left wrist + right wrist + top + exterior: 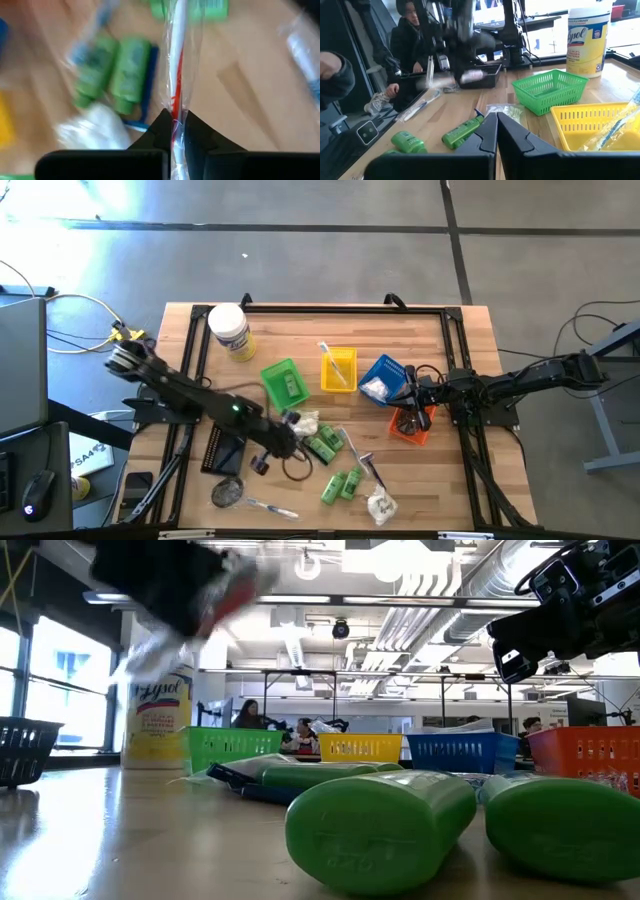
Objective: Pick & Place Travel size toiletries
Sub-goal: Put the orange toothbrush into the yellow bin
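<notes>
My left gripper (176, 131) is shut on a clear-wrapped toothbrush (176, 60) with a red and white handle. It hangs above the table's near middle (264, 463), high at the upper left of the low view (185, 590). Below it lie green tubes (117, 70), a white packet (95, 127) and a razor (370, 468). More green tubes (340, 482) lie flat near the table's near edge. My right gripper (496, 127) is shut on nothing and hovers by the orange tray (410, 425). My left gripper pinches the wrapped toothbrush between its two fingers, on the red part of the handle (176, 107). The toothbrush runs forward roughly in line with the fingers. It is lifted clear of the table (150, 650). Which end is the brush head I cannot tell.
Green tray (284, 383), yellow tray (338, 370) and blue tray (385, 378) stand in a row at mid-table, with a black tray (222, 450) at the left. A white jar with a yellow label (230, 330) stands far left. People are behind the table (407, 30).
</notes>
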### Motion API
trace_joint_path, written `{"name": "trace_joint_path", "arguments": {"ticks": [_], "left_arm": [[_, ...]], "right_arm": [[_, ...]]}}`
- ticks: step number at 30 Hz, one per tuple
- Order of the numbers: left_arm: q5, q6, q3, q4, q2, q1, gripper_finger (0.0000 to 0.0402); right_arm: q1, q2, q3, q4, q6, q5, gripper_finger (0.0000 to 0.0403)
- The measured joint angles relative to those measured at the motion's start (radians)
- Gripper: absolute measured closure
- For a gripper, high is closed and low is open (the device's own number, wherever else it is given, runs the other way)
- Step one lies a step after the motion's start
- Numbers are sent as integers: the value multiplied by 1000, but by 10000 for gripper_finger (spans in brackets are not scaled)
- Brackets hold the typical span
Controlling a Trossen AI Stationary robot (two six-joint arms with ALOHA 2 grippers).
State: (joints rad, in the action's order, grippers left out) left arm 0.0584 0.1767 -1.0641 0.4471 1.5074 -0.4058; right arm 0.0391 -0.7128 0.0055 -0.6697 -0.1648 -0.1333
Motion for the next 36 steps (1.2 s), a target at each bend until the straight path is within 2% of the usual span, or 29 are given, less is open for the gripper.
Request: {"name": "trace_joint_path", "arguments": {"ticks": [4,7,15,19,22,27,30,33,36], "left_arm": [[-6,72,33,-24,-178,16,382],[-19,92,107,-60,-345,34,372],[-22,31,483,-332,-778,123,380],[-21,-18,640,-441,-929,150,377],[-18,-25,702,-464,-1003,153,377],[9,-43,706,-463,-1032,153,376],[27,-48,653,-467,-1000,159,376],[59,-16,545,-425,-928,194,376],[115,42,390,-371,-799,250,376]], "right_arm": [[0,0,0,-1,0,-4,401],[0,0,0,-2,0,-5,401],[0,0,0,-1,2,-4,401],[0,0,0,-4,4,-1,401],[0,0,0,-8,8,0,401],[0,0,0,-14,11,1,401],[0,0,0,-22,11,4,401],[0,0,0,-25,12,4,401],[0,0,0,-26,12,4,401]]}}
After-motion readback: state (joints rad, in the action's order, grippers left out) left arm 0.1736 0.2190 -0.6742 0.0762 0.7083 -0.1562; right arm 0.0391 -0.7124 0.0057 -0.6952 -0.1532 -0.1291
